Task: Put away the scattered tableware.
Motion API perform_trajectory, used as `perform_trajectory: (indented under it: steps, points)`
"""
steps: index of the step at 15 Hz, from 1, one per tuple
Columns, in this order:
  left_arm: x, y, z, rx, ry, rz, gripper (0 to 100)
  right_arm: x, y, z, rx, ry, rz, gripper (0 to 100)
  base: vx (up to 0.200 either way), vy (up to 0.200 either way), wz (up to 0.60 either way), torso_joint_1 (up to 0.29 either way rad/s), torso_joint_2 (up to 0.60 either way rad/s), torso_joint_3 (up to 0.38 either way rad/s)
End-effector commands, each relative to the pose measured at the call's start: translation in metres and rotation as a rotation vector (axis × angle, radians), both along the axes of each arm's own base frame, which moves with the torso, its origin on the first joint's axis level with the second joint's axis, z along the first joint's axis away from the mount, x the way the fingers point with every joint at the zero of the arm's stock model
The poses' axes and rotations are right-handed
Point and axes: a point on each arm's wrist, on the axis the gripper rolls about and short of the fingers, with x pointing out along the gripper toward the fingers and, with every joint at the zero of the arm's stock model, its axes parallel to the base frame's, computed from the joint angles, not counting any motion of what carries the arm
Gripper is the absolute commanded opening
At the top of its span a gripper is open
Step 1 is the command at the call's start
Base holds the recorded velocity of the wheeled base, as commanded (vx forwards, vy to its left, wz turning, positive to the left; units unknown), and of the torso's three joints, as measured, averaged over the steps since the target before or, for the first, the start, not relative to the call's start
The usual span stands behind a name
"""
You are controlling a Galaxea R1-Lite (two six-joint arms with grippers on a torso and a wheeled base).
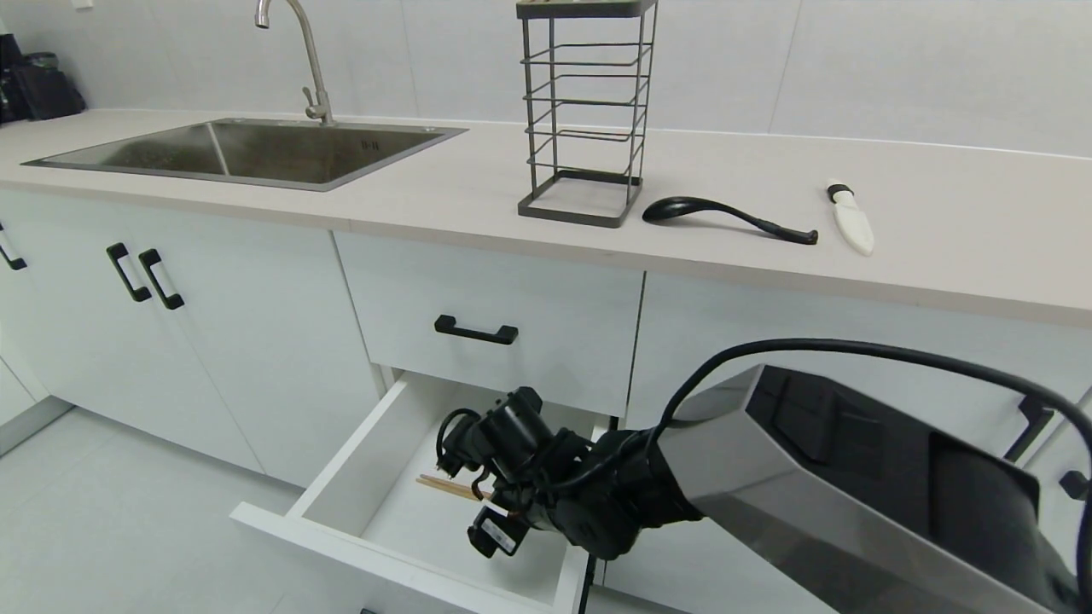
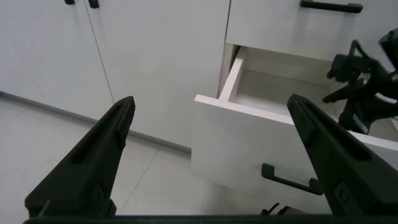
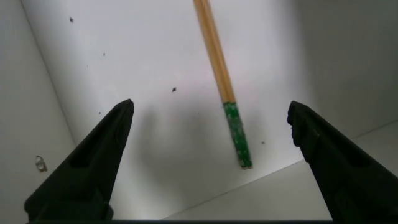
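Tan chopsticks (image 3: 214, 59), green and possibly speckled at the tip; white drawer (image 1: 401, 520); black ladle (image 1: 725, 213); white knife (image 1: 851, 222) with a black band; dark grey rack (image 1: 584, 111).

Silver-grey angular arm (image 1: 734, 460), looping black cable (image 1: 853, 346), black pincer (image 3: 208, 155) with 2 tapered fingers (image 3: 93, 162).

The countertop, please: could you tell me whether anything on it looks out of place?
Yes. A black ladle and a white knife lie loose on the countertop, to the right of the wire rack, which stands empty. Nothing looks spilled or damaged.
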Motion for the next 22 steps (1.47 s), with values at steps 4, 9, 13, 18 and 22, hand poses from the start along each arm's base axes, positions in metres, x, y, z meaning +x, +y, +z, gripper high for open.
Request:
perform_trajectory:
  steps: [4,9,13,18,22]
  points:
    - [0.0,0.0,0.0,-0.001,0.001,-0.001,100,-0.023,0.007,0.085,0.234,-0.16,0.052,100,0.0,0.0,0.0,0.0,0.0,0.0]
    - [0.0,0.0,0.0,-0.001,0.001,0.001,100,-0.044,-0.015,0.083,0.296,-0.186,0.053,100,0.0,0.0,0.0,0.0,0.0,0.0]
    - [0.0,0.0,0.0,-0.001,0.001,0.001,100,-0.063,-0.04,0.069,0.28,-0.102,0.004,100,0.0,0.0,0.0,0.0,0.0,0.0]
    - [0.0,0.0,0.0,-0.001,0.001,0.001,100,-0.066,-0.037,0.073,0.29,-0.104,0.013,100,0.0,0.0,0.0,0.08,-0.04,-0.016]
    - [0.0,0.0,0.0,-0.001,0.001,0.001,100,-0.069,-0.037,0.071,0.286,-0.099,0.022,100,0.0,0.0,0.0,0.249,-0.31,-0.194]
